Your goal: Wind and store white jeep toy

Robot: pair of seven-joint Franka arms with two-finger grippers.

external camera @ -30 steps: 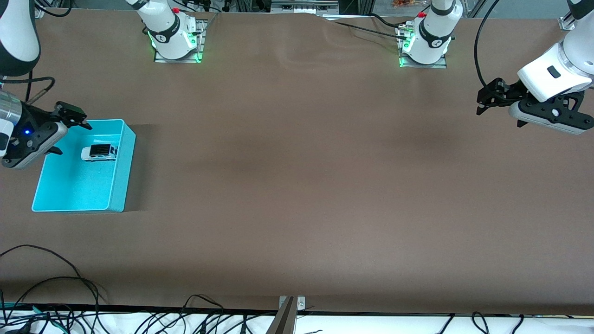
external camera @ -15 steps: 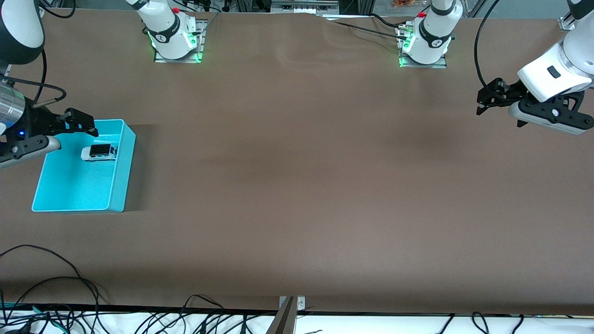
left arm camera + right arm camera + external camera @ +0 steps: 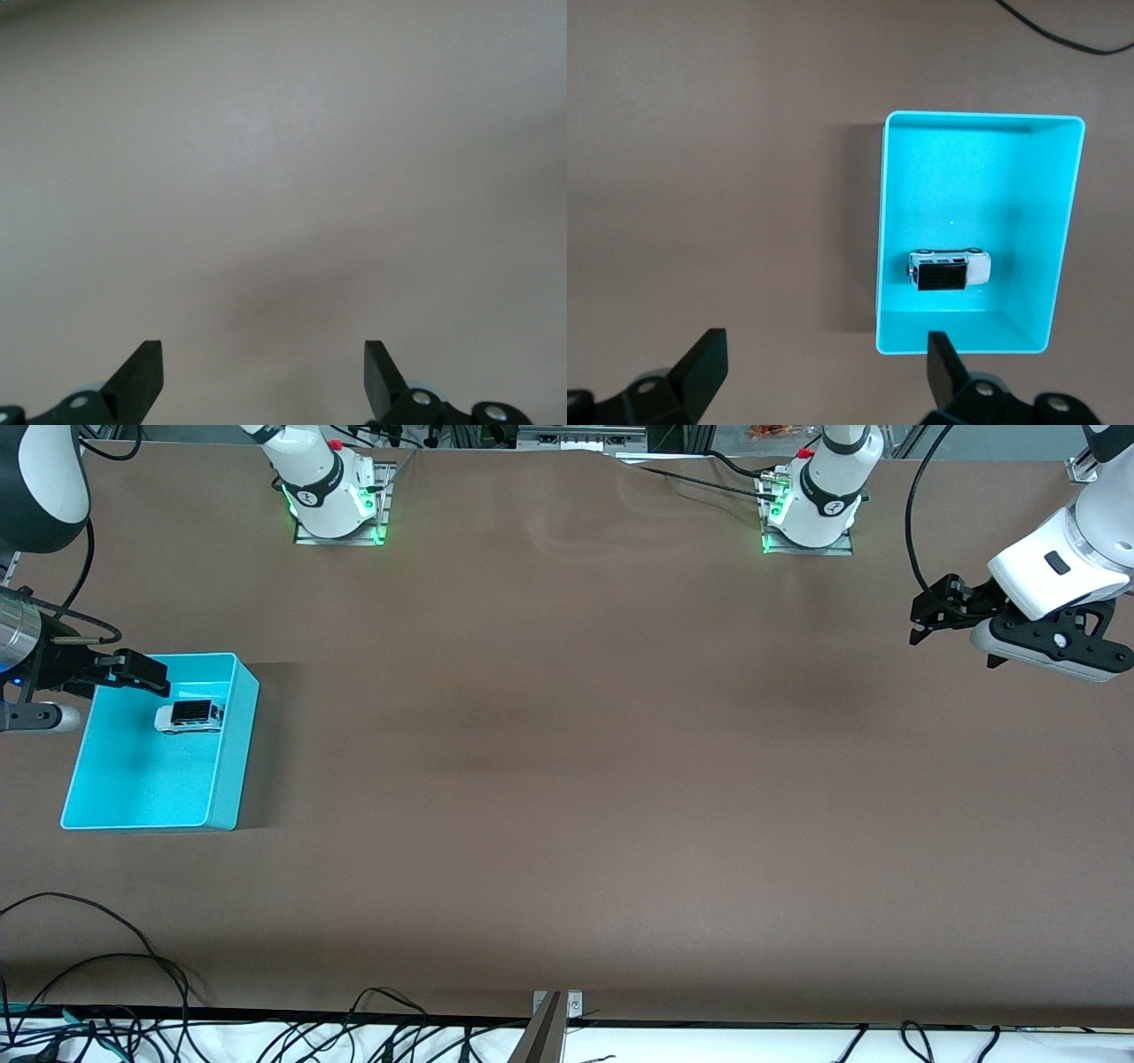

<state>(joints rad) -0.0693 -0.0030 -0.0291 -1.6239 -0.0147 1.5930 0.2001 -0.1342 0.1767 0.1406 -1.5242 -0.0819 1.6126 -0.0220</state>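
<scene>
The white jeep toy (image 3: 189, 716) with its black roof lies inside the turquoise bin (image 3: 226, 779), in the half farther from the front camera. My right gripper (image 3: 137, 673) hangs open and empty over the bin's farther corner, toward the right arm's end of the table. In the right wrist view the white jeep toy (image 3: 950, 269) rests on the floor of the bin (image 3: 1063, 221), apart from my right gripper (image 3: 824, 354). My left gripper (image 3: 926, 615) waits open over bare table at the left arm's end. The left wrist view shows only the left gripper (image 3: 263, 359) and brown tabletop.
The two arm bases (image 3: 337, 505) (image 3: 811, 514) stand along the table's back edge. Loose black cables (image 3: 89, 974) lie along the edge nearest the front camera. Brown table stretches between the bin and the left arm.
My right gripper has swung and drawn back slightly toward the right arm's end of the table, staying open. The jeep, the bin and the left arm have not moved.
</scene>
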